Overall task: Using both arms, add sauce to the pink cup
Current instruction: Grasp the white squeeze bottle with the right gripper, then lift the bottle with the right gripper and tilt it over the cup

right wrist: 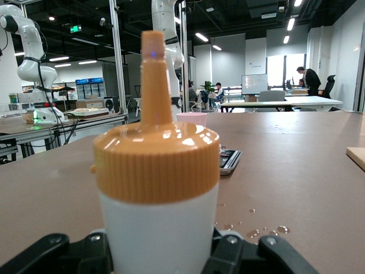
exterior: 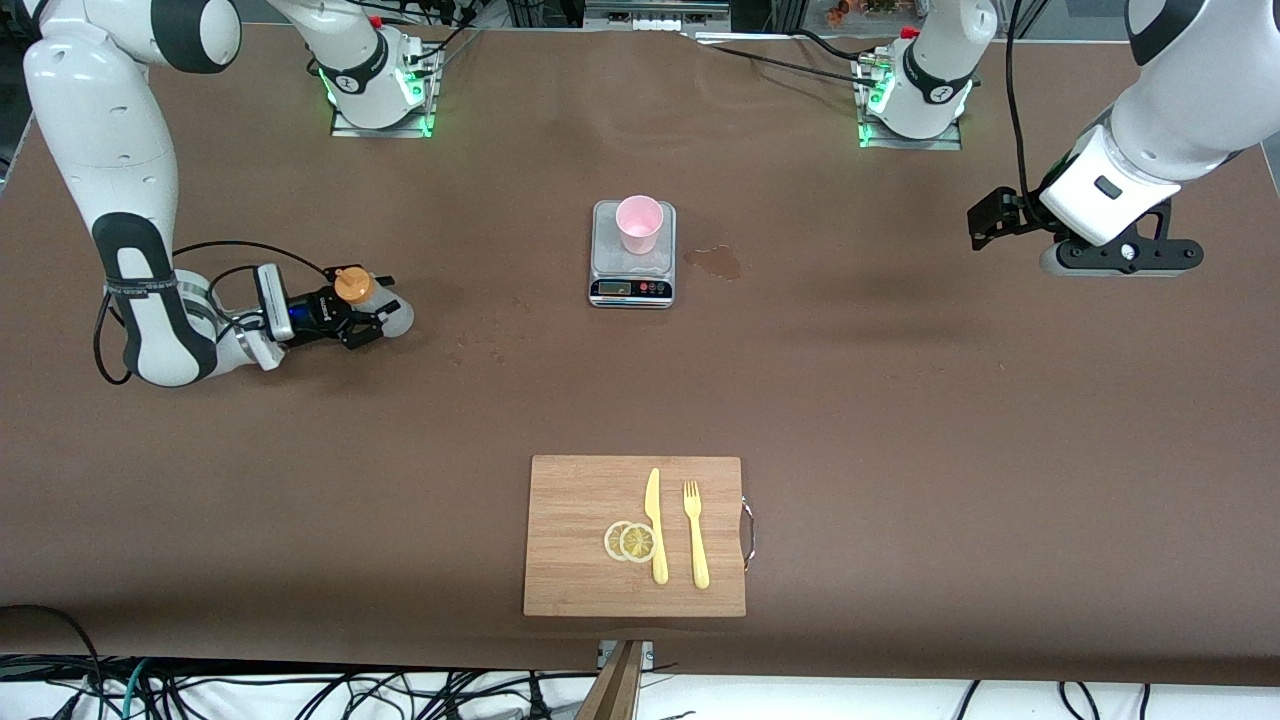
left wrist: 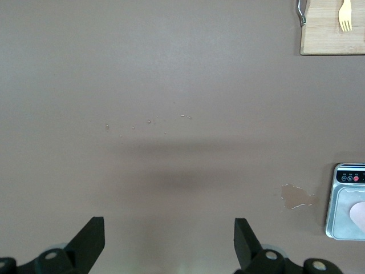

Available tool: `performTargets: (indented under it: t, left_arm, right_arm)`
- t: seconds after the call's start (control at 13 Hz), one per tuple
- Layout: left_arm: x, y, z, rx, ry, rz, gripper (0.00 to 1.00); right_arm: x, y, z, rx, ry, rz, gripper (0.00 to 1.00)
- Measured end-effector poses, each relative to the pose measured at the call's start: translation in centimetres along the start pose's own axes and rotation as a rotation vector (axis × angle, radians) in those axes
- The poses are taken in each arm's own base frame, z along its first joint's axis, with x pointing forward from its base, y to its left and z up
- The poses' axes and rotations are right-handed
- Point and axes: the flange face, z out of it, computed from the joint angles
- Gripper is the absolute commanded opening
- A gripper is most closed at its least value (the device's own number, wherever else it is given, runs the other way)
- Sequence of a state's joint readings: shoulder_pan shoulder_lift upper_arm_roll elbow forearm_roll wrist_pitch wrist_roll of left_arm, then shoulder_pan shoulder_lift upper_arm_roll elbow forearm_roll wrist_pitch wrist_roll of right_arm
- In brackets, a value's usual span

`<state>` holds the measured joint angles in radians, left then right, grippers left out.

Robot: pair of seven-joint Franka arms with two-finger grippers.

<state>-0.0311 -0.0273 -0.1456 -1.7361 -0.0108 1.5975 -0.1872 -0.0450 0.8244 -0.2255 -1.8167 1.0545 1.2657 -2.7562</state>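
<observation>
A: I'm on the pickup: right gripper (exterior: 362, 322) pinching the sauce (exterior: 372, 303) low on its body, at the right arm's end of the table.

B: Next?

A: Lift, carry it over the cup (exterior: 639, 223) on the scale (exterior: 632, 290). Left gripper (left wrist: 169, 242) waits, fingers spread.

B: Count?

A: One sauce, one cup, one scale, one board (exterior: 570, 530).

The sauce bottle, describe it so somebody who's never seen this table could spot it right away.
Start at the silver scale holding the pink cup, then look along the table toward the right arm's end. There the sauce bottle stands upright between the fingers of the right gripper. It is whitish and translucent, and its orange nozzle cap is the only one on the table.
</observation>
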Motion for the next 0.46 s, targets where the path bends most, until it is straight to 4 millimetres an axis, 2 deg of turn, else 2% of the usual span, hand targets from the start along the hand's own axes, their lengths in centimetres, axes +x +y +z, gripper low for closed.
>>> performTargets:
  t: [0.23, 0.46]
  left_arm:
    - [0.0, 0.0, 0.0, 0.000, 0.000, 0.000, 1.00]
    - [0.0, 0.0, 0.0, 0.000, -0.001, 0.000, 1.00]
  right_arm:
    - [2.2, 2.2, 1.0, 0.037, -0.024, -0.033, 0.08]
    - [6.4, 5.0, 3.7, 0.099, -0.077, -0.066, 0.08]
